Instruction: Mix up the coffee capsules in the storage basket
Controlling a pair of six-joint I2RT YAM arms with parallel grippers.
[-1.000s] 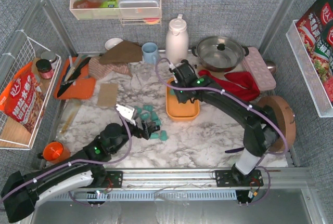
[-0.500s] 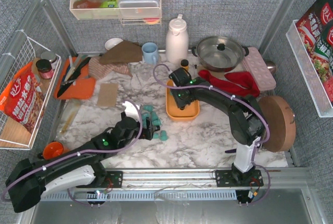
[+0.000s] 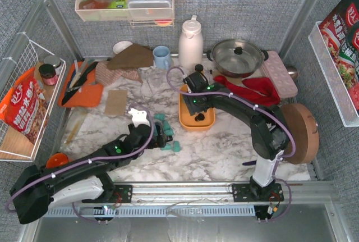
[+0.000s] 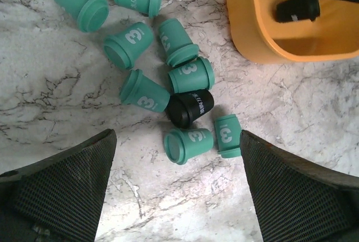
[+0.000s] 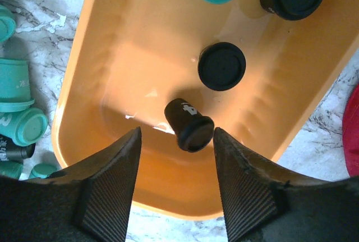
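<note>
Dropped black capsule (image 5: 189,124) lies by basket (image 5: 174,188) wall.

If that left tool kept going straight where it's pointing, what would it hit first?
Probably the teal capsule lying on its side, centred under the open left tool, next to the black capsule; depth is hard to judge.

White-grey marble table (image 3: 224,146) under both jaws. Grey fabric wall (image 3: 241,6) beyond them. White wire racks (image 3: 22,56) on side walls, clear shelf (image 3: 123,0) on back wall. Even light.
</note>
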